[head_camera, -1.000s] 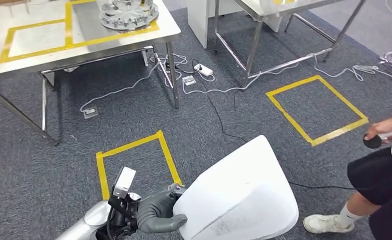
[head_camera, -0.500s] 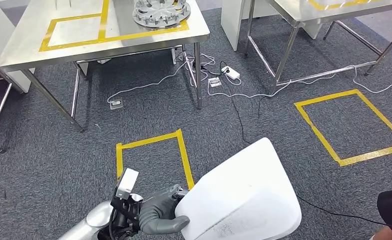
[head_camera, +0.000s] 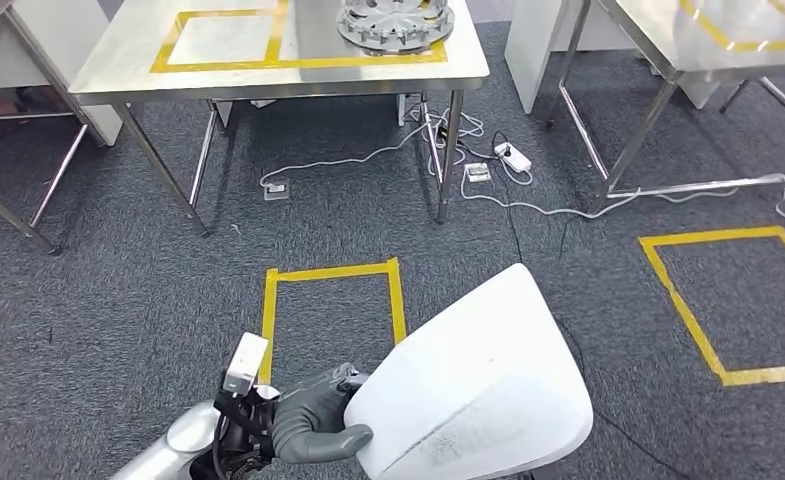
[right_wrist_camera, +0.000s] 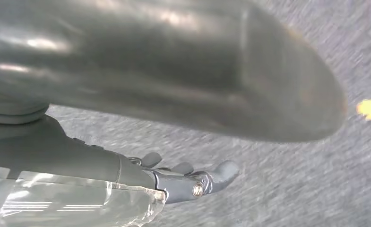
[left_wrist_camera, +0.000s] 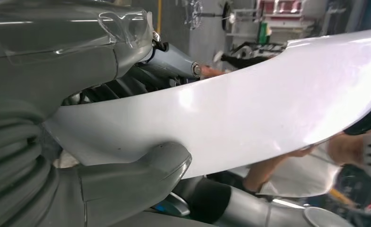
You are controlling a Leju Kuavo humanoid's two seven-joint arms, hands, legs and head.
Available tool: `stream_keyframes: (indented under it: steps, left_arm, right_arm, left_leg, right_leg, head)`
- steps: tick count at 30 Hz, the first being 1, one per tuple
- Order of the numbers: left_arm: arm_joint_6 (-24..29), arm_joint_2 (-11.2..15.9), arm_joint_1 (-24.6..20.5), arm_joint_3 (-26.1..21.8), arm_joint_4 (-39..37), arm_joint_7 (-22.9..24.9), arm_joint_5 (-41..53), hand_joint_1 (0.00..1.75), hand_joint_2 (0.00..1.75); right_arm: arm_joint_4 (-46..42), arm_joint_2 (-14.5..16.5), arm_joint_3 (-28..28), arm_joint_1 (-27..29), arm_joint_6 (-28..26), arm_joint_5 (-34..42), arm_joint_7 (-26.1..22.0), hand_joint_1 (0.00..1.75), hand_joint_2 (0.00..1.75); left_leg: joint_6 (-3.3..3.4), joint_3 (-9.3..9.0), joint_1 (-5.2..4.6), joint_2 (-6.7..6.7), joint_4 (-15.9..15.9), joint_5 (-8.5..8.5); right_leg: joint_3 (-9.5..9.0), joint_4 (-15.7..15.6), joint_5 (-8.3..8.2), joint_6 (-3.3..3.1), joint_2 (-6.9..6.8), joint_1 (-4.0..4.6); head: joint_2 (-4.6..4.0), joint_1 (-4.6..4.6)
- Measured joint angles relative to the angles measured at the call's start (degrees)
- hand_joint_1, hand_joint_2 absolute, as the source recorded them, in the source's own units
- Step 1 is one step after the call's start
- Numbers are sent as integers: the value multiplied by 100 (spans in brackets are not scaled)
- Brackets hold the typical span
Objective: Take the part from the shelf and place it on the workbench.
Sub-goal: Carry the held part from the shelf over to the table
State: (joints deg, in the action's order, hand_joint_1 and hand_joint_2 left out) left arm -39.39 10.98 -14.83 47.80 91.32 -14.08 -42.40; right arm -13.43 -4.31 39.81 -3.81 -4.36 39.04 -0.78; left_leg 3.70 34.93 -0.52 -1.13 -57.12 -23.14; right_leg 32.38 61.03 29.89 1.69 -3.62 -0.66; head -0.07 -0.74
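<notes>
While the white part (head_camera: pixel 473 385) is gripped at its near edge by the left hand (head_camera: pixel 313 425), fingers clamped on it, the desk (head_camera: pixel 118 70) is seen well ahead across the carpet.

Head view is bright and even, looks like diffuse overhead light: soft shadows under the bench (head_camera: pixel 268 75), mild sheen on its steel top, sharp across the carpet (head_camera: pixel 118 290) with slight bending of lines at the edges. Left wrist view has broad glare on the white part (left_wrist_camera: pixel 249 109), and the background behind it is out of focus. Right wrist view is dimmer, the near dark surface blurred, the carpet smeared, probably motion blur, the right robot hand (right_wrist_camera: pixel 188 182) only roughly sharp.
</notes>
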Motion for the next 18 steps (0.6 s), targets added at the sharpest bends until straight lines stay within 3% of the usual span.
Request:
stream_keyframes:
  steps: [1,3,4,5,6,8,10,12,13,15,17,18]
  left_arm:
    - [1,-10,0,2,-1,-6,-5,175,175]
    - [3,-26,10,9,-6,-8,-10,175,175]
    - [3,-28,22,13,-11,-9,-10,175,175]
    - [4,-27,34,15,-16,-10,-11,175,175]
    - [4,-27,42,15,-20,-13,-11,175,175]
    - [4,-25,49,14,-23,-29,-12,175,175]
    - [3,-17,60,11,-27,-53,-13,175,175]
    - [1,2,86,4,-34,-76,-17,175,175]
    - [-1,14,100,2,-37,-84,-19,175,175]
    - [1,31,108,-5,-39,-95,-20,175,175]
    - [1,36,109,-7,-40,-103,-21,175,175]
    - [2,39,113,-6,-44,-104,-21,175,175]
  right_arm:
    - [1,7,1,2,-10,2,2,0,0]
    - [3,10,3,29,-15,4,7,0,0]
    - [4,7,3,41,-15,5,11,0,0]
    - [5,3,4,48,-16,5,14,0,0]
    - [5,-1,4,48,-16,6,15,0,0]
    - [5,0,4,40,-16,6,15,0,0]
    - [5,10,4,35,-15,8,17,0,0]
    - [4,21,5,31,-14,10,19,0,0]
    - [3,27,5,25,-13,11,19,0,0]
    - [3,37,4,14,-12,13,18,0,0]
    - [3,38,4,24,-12,15,17,0,0]
    - [3,39,4,35,-12,15,17,0,0]
  left_leg:
    - [9,-19,22,72,26,16]
    - [24,-18,38,242,29,19]
    - [18,-19,44,336,25,15]
    - [7,-21,56,429,18,9]
    - [-15,-24,74,516,1,-4]
    - [-98,-7,100,670,-83,-58]
    - [-188,39,98,781,-176,-111]
    - [-234,68,109,842,-199,-123]
    - [-251,72,122,819,-213,-135]
    - [-296,177,129,574,-460,-279]
    - [-337,512,128,252,-1131,-594]
    - [-348,718,132,172,-1513,-735]
  right_leg:
    - [161,317,132,-14,177,-20]
    - [578,1072,385,-15,319,-47]
    - [722,1285,415,21,331,-66]
    - [761,1275,346,83,337,-88]
    - [684,1032,192,162,348,-116]
    - [363,248,-165,304,494,-183]
    - [174,-153,-321,281,598,-209]
    - [150,-156,-324,176,537,-187]
    - [138,-161,-326,139,500,-184]
    - [106,-173,-311,59,415,-190]
    - [76,-175,-278,-7,309,-166]
    - [65,-174,-263,-28,246,-148]
  head:
    - [0,13]
    - [0,29]
    - [0,28]
    - [0,29]
    - [0,29]
    - [0,40]
    - [0,51]
    - [0,46]
    - [0,41]
    - [0,15]
    - [0,-13]
    - [0,-14]
